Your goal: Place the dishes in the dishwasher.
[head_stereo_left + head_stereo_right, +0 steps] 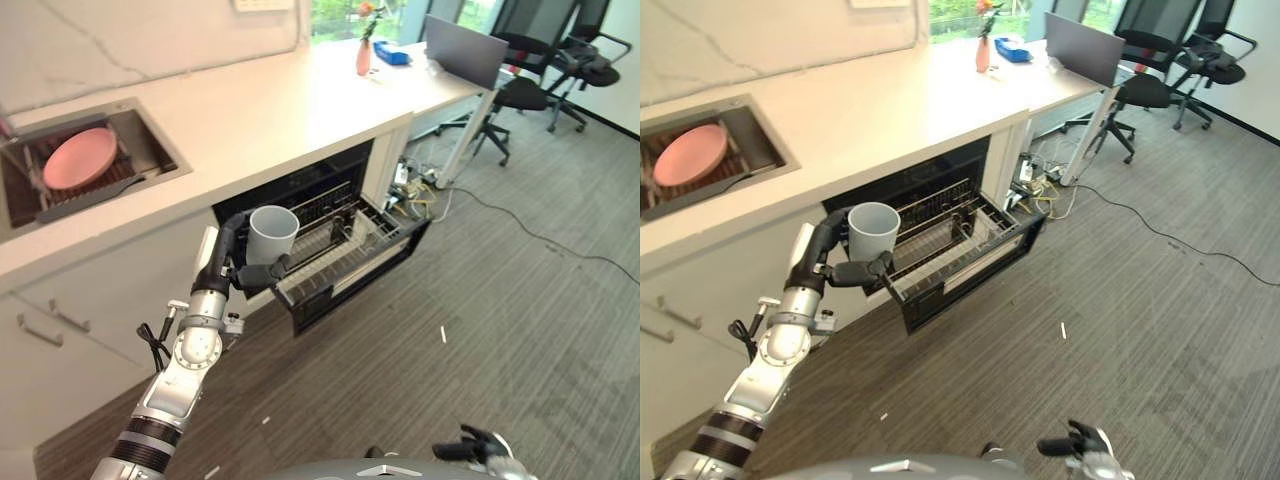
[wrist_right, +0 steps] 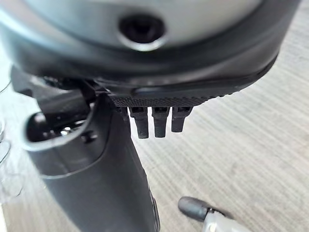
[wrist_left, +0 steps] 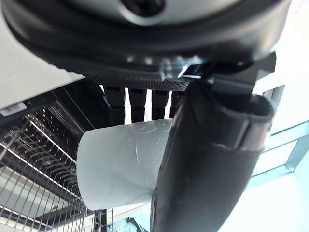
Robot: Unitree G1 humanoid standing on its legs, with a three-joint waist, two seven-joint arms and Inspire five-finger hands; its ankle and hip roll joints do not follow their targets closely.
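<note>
**Grey cup held over the pulled-out dishwasher rack**

Left eye view: the left hand (image 1: 232, 268) had its fingers and thumb curled round a grey cup (image 1: 272, 234), mouth up and a little tilted. The cup hung at about 9 o'clock from the pulled-out dishwasher rack (image 1: 345, 250), above the rack's near end and not touching it. A pink plate (image 1: 80, 157) lay in the sink (image 1: 150, 150), at about 10 o'clock from the cup. The white counter (image 1: 280, 100) carried a pink vase (image 1: 363, 55) and a laptop (image 1: 465, 50) far off, at about 1 o'clock. An office chair (image 1: 525, 95) stood on the grey floor (image 1: 500, 330) beyond.

Right eye view: the right hand (image 1: 1072, 444) showed at 5 o'clock, low by the floor, its fingers relaxed and holding nothing.

Left wrist view: the thumb (image 3: 203, 164) lay across the cup's wall, with the rack wires behind it.

Right wrist view: the right hand's fingers (image 2: 154, 122) hung loosely over the carpet, with nothing in them.
</note>
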